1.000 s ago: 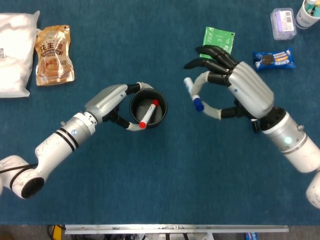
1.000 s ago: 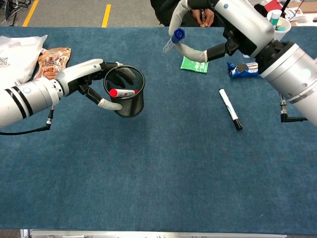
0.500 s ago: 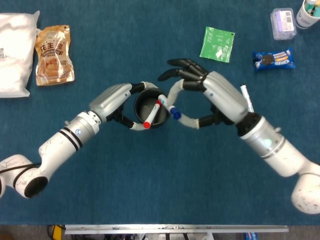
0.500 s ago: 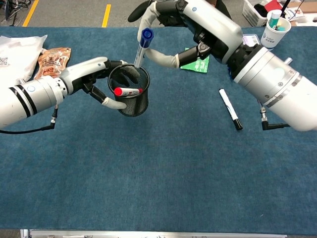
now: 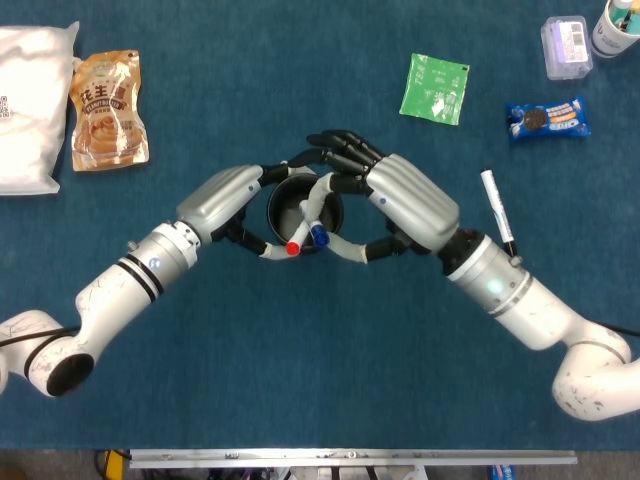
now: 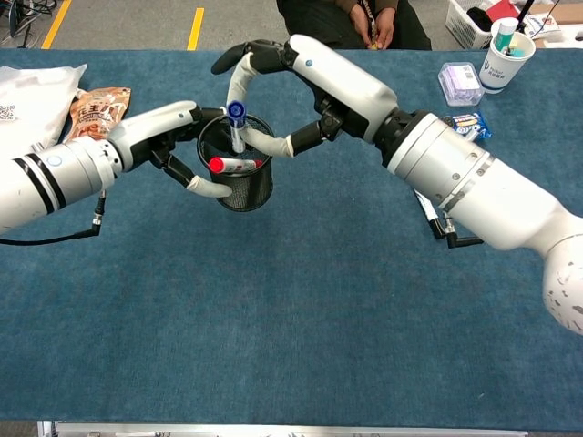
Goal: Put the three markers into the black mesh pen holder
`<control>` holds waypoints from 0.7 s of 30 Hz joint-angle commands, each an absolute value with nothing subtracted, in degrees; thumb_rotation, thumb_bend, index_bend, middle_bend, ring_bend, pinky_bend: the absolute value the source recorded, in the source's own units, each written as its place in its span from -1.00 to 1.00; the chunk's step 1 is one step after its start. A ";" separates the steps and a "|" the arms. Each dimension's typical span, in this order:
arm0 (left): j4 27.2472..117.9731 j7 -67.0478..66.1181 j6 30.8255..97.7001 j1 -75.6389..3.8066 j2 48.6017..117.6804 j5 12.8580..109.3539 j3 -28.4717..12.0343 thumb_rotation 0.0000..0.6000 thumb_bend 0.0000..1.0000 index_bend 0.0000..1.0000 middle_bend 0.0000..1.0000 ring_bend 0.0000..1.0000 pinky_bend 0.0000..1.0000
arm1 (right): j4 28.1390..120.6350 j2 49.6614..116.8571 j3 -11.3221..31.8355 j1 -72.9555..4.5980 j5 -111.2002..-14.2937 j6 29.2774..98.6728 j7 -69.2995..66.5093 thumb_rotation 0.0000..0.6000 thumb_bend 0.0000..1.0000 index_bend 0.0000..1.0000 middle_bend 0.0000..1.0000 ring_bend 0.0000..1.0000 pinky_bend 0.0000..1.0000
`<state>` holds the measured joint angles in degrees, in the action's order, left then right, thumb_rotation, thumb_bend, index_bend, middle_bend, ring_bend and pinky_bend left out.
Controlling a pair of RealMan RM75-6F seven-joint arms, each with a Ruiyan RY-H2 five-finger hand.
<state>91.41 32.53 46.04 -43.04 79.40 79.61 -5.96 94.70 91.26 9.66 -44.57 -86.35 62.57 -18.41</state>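
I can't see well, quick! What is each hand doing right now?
Left hand: holding the black mesh pen holder.
Right hand: holding the blue marker, lowering it into the pen holder.

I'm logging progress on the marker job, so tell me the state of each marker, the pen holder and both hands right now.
black mesh pen holder: upright, gripped by the left hand.
red-capped marker: inside the holder, leaning.
blue-capped marker: lower end in the holder, cap above the rim.
black marker: lying on the table, not yet picked up.
right hand: over the holder at the blue-capped marker; grip unclear.
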 commanded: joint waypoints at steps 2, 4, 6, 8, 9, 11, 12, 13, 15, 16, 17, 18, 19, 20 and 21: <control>91.44 32.47 46.11 -42.93 79.15 79.53 -5.97 1.00 -0.65 -0.51 -0.30 -0.46 -0.58 | 94.37 91.21 9.46 -44.37 -86.75 62.91 -17.52 1.00 -0.55 -0.49 -0.70 -0.90 -0.90; 91.45 32.41 46.17 -42.84 78.97 79.51 -5.96 1.00 -0.65 -0.51 -0.30 -0.46 -0.58 | 94.36 90.90 9.66 -44.02 -87.17 63.82 -17.22 1.00 -0.62 -0.54 -0.72 -0.90 -0.90; 91.43 32.34 46.20 -42.76 78.77 79.47 -5.94 1.00 -0.65 -0.51 -0.30 -0.46 -0.58 | 94.17 90.20 9.83 -43.56 -88.15 65.24 -16.69 1.00 -0.66 -0.54 -0.72 -0.90 -0.90; 91.45 32.33 46.16 -42.69 78.57 79.43 -5.89 1.00 -0.65 -0.51 -0.30 -0.46 -0.58 | 94.17 89.18 9.98 -43.03 -89.11 66.66 -16.37 1.00 -0.67 -0.54 -0.72 -0.90 -0.90; 91.48 32.31 46.20 -42.62 78.47 79.44 -5.86 1.00 -0.65 -0.51 -0.30 -0.46 -0.58 | 94.22 88.45 9.96 -42.72 -89.65 67.35 -16.15 1.00 -0.68 -0.54 -0.72 -0.90 -0.90; 91.57 32.28 46.31 -42.46 78.26 79.54 -5.73 1.00 -0.65 -0.51 -0.30 -0.46 -0.58 | 94.00 86.39 9.66 -41.86 -91.32 69.13 -15.22 1.00 -0.68 -0.54 -0.72 -0.90 -0.90; 91.58 32.26 46.32 -42.39 78.15 79.63 -5.63 1.00 -0.65 -0.51 -0.30 -0.45 -0.58 | 93.84 85.06 9.32 -41.29 -92.19 70.03 -14.77 1.00 -0.68 -0.54 -0.71 -0.90 -0.90; 91.56 32.23 46.35 -42.34 78.05 79.71 -5.56 1.00 -0.65 -0.51 -0.30 -0.45 -0.58 | 93.71 84.07 9.05 -40.84 -92.72 70.66 -14.57 1.00 -0.68 -0.52 -0.68 -0.90 -0.90; 91.49 32.25 46.46 -42.23 77.92 79.85 -5.48 1.00 -0.65 -0.51 -0.30 -0.46 -0.58 | 93.51 81.65 8.32 -39.87 -93.67 71.62 -14.46 1.00 -0.67 -0.42 -0.64 -0.90 -0.90; 91.47 32.30 46.53 -42.18 77.88 79.91 -5.48 1.00 -0.65 -0.51 -0.30 -0.45 -0.58 | 93.41 80.57 7.97 -39.48 -94.03 71.90 -14.42 1.00 -0.66 -0.38 -0.62 -0.90 -0.90; 91.45 32.39 46.64 -42.11 77.86 80.02 -5.45 1.00 -0.65 -0.51 -0.30 -0.46 -0.58 | 93.21 79.10 7.39 -39.00 -94.64 72.17 -14.27 1.00 -0.64 -0.32 -0.60 -0.90 -0.90; 91.44 32.46 46.72 -42.06 77.85 80.10 -5.42 1.00 -0.65 -0.51 -0.30 -0.46 -0.58 | 92.98 78.07 6.94 -38.65 -95.13 72.39 -14.08 1.00 -0.61 -0.27 -0.59 -0.90 -0.90; 91.41 32.52 46.78 -42.02 77.84 80.20 -5.39 1.00 -0.65 -0.51 -0.30 -0.46 -0.58 | 92.70 77.15 6.46 -38.32 -95.54 72.50 -13.82 1.00 -0.60 -0.24 -0.59 -0.90 -0.90; 91.39 32.55 46.81 -42.00 77.82 80.32 -5.35 1.00 -0.65 -0.51 -0.30 -0.46 -0.58 | 92.45 76.28 5.88 -38.01 -96.01 72.49 -13.57 1.00 -0.59 -0.22 -0.58 -0.89 -0.90; 91.34 32.54 46.89 -41.99 77.81 80.49 -5.31 1.00 -0.65 -0.51 -0.30 -0.46 -0.58 | 92.08 75.17 5.00 -37.64 -96.78 72.43 -13.18 1.00 -0.58 -0.20 -0.58 -0.89 -0.89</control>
<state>91.36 32.53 46.86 -42.00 77.82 80.47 -5.33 92.81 76.90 6.43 -38.61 -95.43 72.06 -13.92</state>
